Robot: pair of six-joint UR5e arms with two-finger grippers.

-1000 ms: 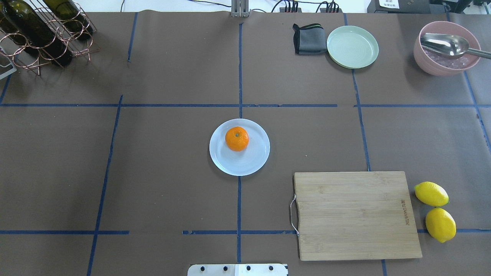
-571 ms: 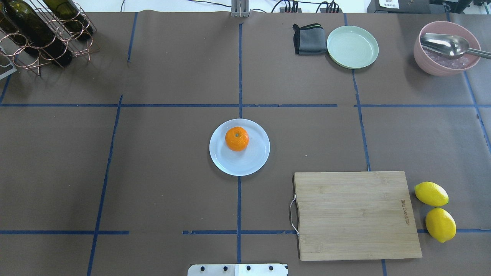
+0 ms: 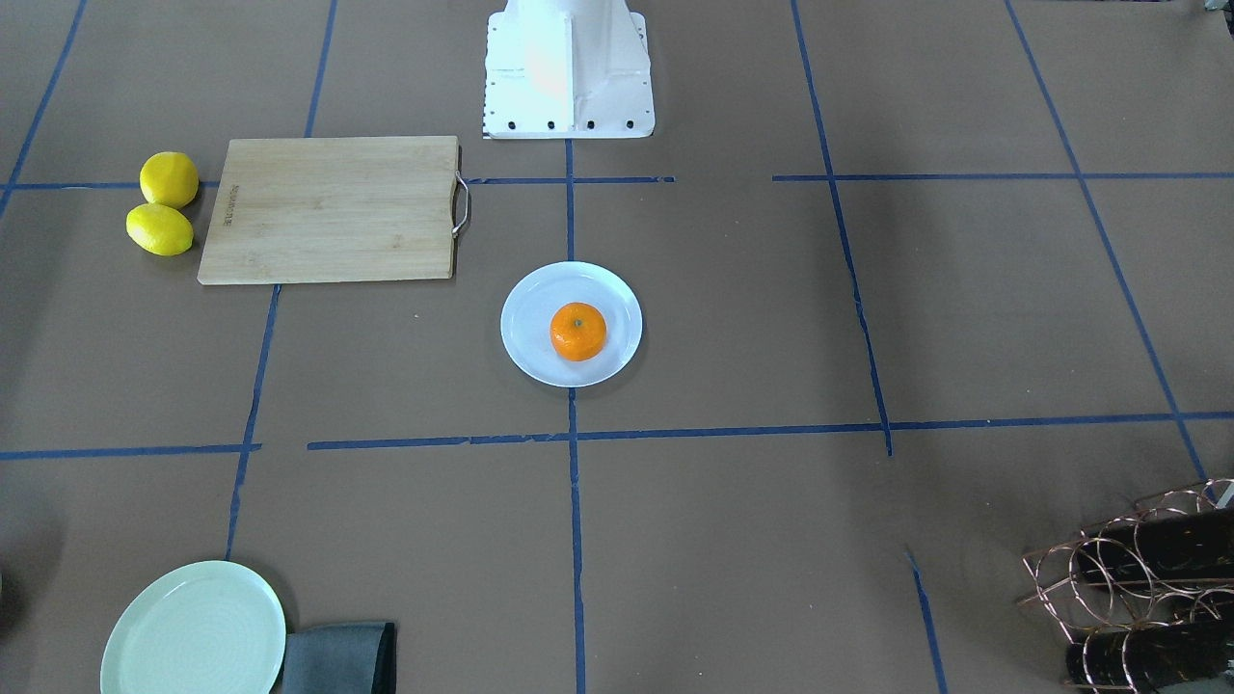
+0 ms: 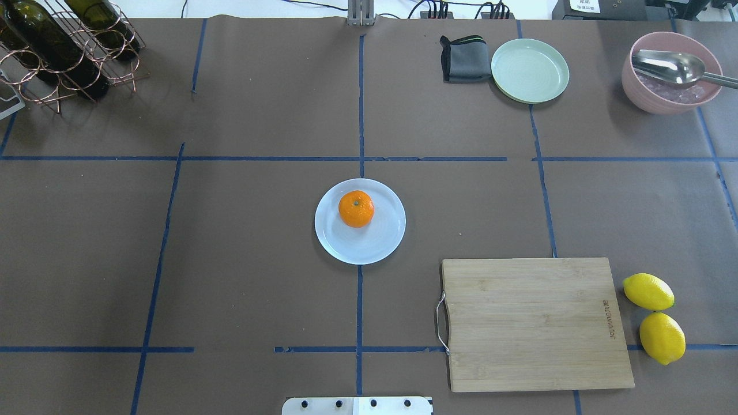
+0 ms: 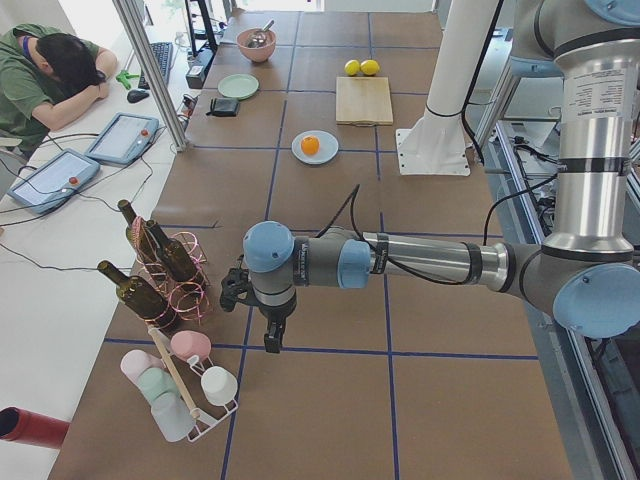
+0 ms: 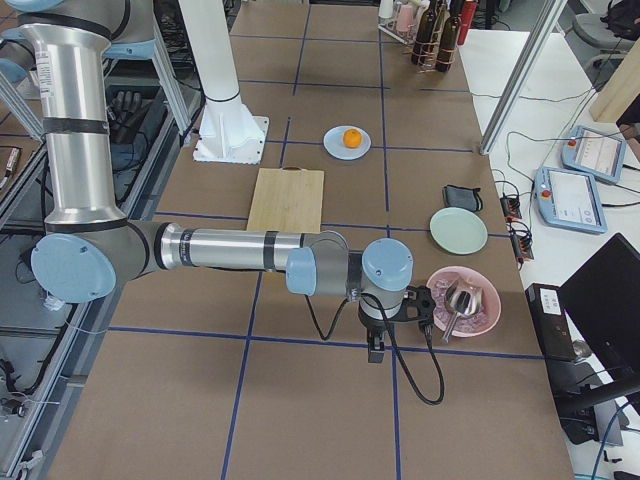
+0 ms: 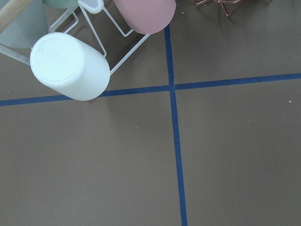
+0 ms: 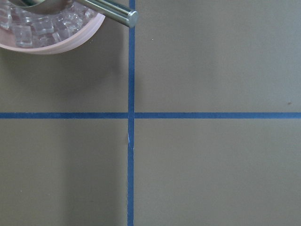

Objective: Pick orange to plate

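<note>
Now orange [image 4: 356, 208] on plate [image 4: 384, 242], upright.

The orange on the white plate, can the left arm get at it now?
Probably yes: the orange lies uncovered on the plate, with bare table around, though the left arm hovers far off.

brown table [image 4: 259, 230], blue tape lines [image 4: 359, 300]

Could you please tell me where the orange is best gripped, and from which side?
Probably from straight above, gripping the orange across its widest middle. It sits stem-up and flattened, so its round sides offer even contact, and the rim of the white plate under it would hinder a low sideways approach.
</note>
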